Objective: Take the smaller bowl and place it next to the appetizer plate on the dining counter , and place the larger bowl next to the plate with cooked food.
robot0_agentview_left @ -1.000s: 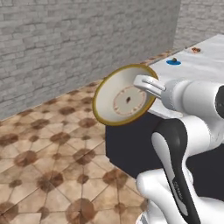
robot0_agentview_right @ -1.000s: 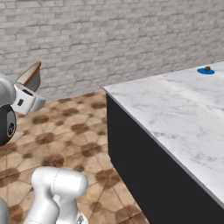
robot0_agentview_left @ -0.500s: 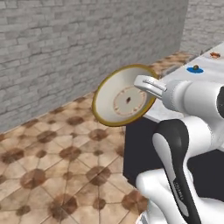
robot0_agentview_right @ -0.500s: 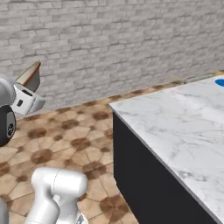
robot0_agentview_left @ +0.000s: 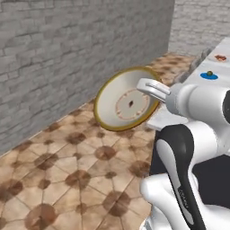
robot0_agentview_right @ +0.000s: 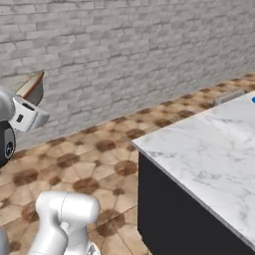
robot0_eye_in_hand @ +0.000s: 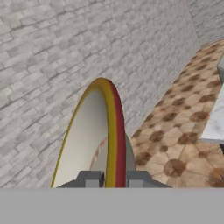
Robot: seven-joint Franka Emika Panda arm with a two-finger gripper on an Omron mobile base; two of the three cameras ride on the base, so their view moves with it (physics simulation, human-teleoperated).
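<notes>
- Grey brick wall (robot0_agentview_left: pixel 67 54) stands behind everything, with a brown patterned tile floor (robot0_agentview_left: pixel 58 175) running along its foot.
- Next in size is the dining bench (robot0_agentview_right: pixel 209 154), a long white marble slab with grey veining on a dark base; in the right base view its near corner juts toward the floor, and in the left base view it lies behind the arm at the right edge.
- White robot arm (robot0_agentview_left: pixel 188 152) with dark joints rises from the lower right of the left base view and bends toward the wall.
- Larger bowl (robot0_agentview_left: pixel 126 101), cream with a tan-gold rim and a brownish ring at its centre, is held up in the air on edge, well above the floor and off the bench, its inside turned toward the left base camera.
- In the hand view the bowl's rim (robot0_eye_in_hand: pixel 109 131) rises edge-on from between the two finger tips, against the wall.
- Tool (robot0_agentview_left: pixel 155 90) is nearly closed, pinching the bowl's rim at the side nearest the arm; one pale finger lies across the inside of the bowl.
- Appetizer plate (robot0_agentview_left: pixel 209 76), small, blue and flat, sits far back on the bench with a small dark ball of food on it.
- Beyond it, at the edge of the left base view, is the orange-brown plate with cooked food (robot0_agentview_left: pixel 220 57), too small to describe further.
</notes>
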